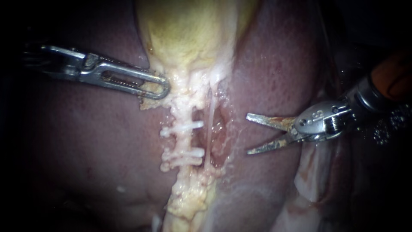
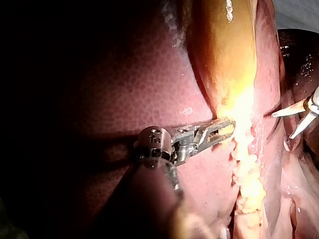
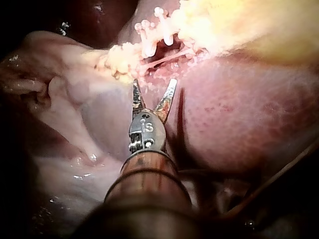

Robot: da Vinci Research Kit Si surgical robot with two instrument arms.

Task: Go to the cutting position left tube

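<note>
The left tube (image 1: 184, 139) is a pale, fatty strand running down from the yellow gallbladder (image 1: 189, 34). White clips cross it: one upper clip (image 1: 183, 127) and two lower clips (image 1: 185, 154). Just right of it runs the thin right tube (image 1: 210, 124). My left instrument (image 1: 154, 86) is shut on tissue at the gallbladder's neck, also seen in the left wrist view (image 2: 222, 131). My right instrument (image 1: 248, 133) has two blades standing open. They lie to the right of both tubes, level with the gap between the clips and touching nothing. In the right wrist view its blades (image 3: 154, 82) point at the clips (image 3: 159, 25).
Dark red liver (image 1: 86, 141) lies on both sides of the tubes. A raw hollow (image 1: 219, 137) sits between the right tube and my right instrument's blades. Pale folded tissue (image 1: 313, 180) lies below the right instrument's shaft.
</note>
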